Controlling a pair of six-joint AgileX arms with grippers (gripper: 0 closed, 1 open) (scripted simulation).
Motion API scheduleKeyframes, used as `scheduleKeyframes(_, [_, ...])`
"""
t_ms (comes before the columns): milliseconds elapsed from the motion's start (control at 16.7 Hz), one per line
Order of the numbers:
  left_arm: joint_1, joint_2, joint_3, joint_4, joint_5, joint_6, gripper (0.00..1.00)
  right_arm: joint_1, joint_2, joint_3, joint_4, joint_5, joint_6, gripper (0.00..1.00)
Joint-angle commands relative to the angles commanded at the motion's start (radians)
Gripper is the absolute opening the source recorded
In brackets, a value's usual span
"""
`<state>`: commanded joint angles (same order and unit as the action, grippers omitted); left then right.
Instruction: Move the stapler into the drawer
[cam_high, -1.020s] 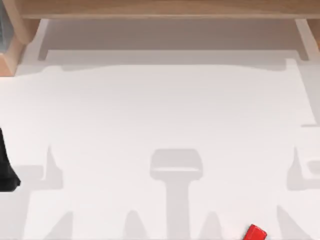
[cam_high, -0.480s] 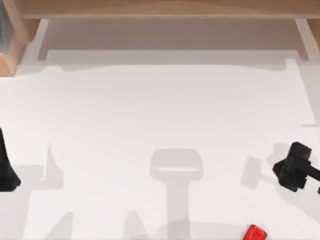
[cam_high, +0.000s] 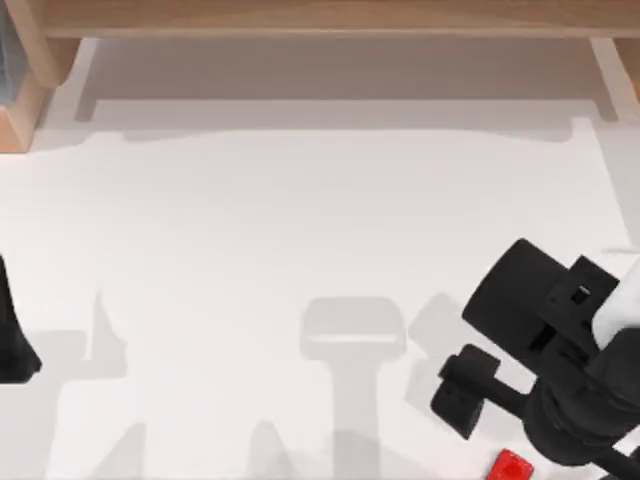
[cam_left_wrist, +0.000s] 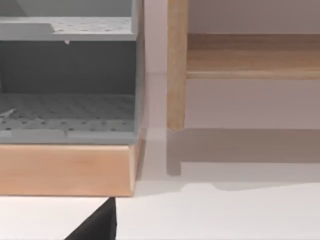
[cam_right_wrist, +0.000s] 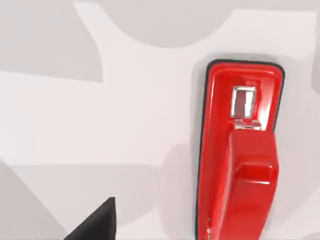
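Currently the stapler is lying flat on the white bench, well apart from the wooden drawer unit. Beside the stapler, the right tool is hovering; I cannot tell its grip. I judge the approach is underway: next, descending over the stapler. The left tool is idling below the drawer unit.

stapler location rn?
The stapler lies on the table at the top view's bottom edge, right side, just below the right claw.

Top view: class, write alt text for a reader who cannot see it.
The black right arm reaches in from the table's lower right, its gripper just up-left of the small red stapler at the bottom edge. The left arm sits parked at the left edge.
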<state>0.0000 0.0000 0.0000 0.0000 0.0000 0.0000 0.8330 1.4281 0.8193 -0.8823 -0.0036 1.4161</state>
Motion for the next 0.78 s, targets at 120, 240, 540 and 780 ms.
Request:
scheduleKeyframes(120, [0.000, 0.000, 0.000, 0.000, 0.000, 0.000, 1.00, 0.042, 0.063, 0.047, -0.039, 0.002, 0.065, 1.00])
scheduleKeyframes(240, [0.000, 0.000, 0.000, 0.000, 0.000, 0.000, 1.00, 0.061, 0.090, 0.069, -0.056, 0.003, 0.094, 1.00])
scheduleKeyframes(540, [0.000, 0.000, 0.000, 0.000, 0.000, 0.000, 1.00, 0.057, 0.089, 0.063, -0.050, 0.003, 0.092, 1.00])
scheduleKeyframes(780, [0.000, 0.000, 0.000, 0.000, 0.000, 0.000, 1.00, 0.060, 0.140, 0.007, 0.059, 0.003, 0.093, 1.00])
